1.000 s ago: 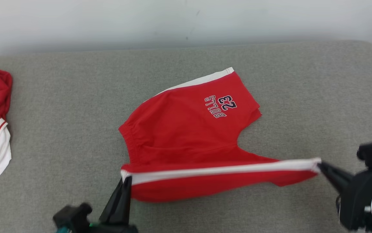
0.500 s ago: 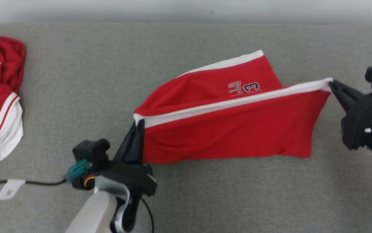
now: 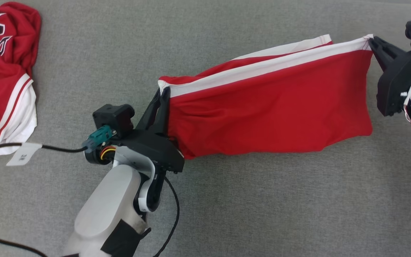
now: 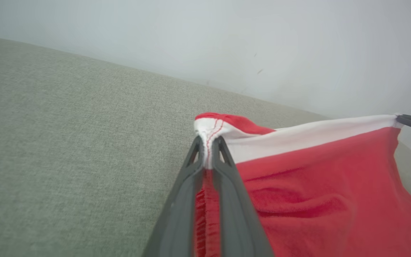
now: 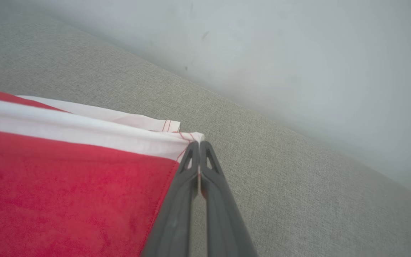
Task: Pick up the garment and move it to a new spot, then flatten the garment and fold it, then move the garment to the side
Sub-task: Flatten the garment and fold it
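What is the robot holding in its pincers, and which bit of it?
The red shorts. The left pincer pinches the waistband end of the white stripe; the right pincer pinches the stripe's other end, at the leg hem.

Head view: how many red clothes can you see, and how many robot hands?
Red clothes: 2, the shorts and the jersey
Robot hands: 2, the left hand and the right hand, each pinching a corner of the shorts
Total: 4
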Motion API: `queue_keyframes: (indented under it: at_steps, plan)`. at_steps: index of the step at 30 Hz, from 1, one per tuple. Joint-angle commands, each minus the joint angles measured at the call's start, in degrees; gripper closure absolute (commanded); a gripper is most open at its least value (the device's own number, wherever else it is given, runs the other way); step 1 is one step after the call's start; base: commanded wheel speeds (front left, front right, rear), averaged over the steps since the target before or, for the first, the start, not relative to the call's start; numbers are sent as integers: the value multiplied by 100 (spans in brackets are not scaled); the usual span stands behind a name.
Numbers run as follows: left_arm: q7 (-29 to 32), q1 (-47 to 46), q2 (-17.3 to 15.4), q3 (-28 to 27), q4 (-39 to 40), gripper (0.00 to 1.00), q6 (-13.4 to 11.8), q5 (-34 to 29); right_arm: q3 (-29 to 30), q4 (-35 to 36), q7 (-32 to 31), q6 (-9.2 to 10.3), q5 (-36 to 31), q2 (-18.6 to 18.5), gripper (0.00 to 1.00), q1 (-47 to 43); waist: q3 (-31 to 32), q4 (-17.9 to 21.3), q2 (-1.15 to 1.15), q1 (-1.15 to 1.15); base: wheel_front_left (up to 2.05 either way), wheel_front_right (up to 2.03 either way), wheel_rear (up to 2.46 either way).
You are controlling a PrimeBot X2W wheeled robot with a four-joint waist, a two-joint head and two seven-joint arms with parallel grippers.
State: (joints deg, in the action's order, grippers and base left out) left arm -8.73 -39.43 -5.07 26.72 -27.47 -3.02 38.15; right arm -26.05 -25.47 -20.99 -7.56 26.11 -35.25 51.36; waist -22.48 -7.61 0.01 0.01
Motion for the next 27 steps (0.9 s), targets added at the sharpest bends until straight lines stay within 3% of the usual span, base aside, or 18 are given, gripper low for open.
queue_keyframes:
  at_steps: [1, 16, 17, 18, 19, 20, 21, 22, 27]
  plan:
    - [-1, -117, 44, 26, -70, 100, -35, -30, -32, -157, 82, 15, -15, 49, 100, 168, -124, -111, -1, -1, 0, 0, 0]
    - [-89, -913, 186, 303, -731, 100, -194, -85, -675, -1258, 650, 15, 37, 213, 100, 1226, -589, -368, -1, -1, 0, 0, 0]
    - [-119, -960, 190, 320, -783, 95, -200, -72, -711, -1333, 686, 15, 61, 235, 100, 1276, -613, -379, -1, -1, 0, 0, 0]
    - [-151, -1011, 195, 342, -829, 74, -210, -76, -740, -1397, 735, 15, 76, 258, 100, 1323, -635, -391, -1, -1, 0, 0, 0]
    - [-192, -1042, 198, 360, -869, 33, -221, -81, -765, -1458, 803, 15, 84, 285, 100, 1360, -650, -402, -1, -1, 0, 0, 0]
    - [-216, -1069, 202, 382, -925, 0, -208, -64, -811, -1510, 876, 15, 86, 318, 94, 1395, -662, -411, -1, -1, 0, 0, 0]
    - [-241, -1104, 206, 404, -977, 0, -191, -51, -859, -1562, 941, 15, 79, 338, 53, 1426, -671, -418, -1, -1, 0, 0, 0]
    - [-256, -1142, 208, 432, -1016, 0, -170, -53, -891, -1613, 994, 15, 80, 349, 0, 1454, -677, -423, -1, -1, 0, 0, 0]
    - [-461, -1196, 215, 469, -1126, 0, -119, -34, -989, -1838, 1235, 15, 144, 426, 0, 1589, -621, -436, -1, -1, 0, 0, 0]
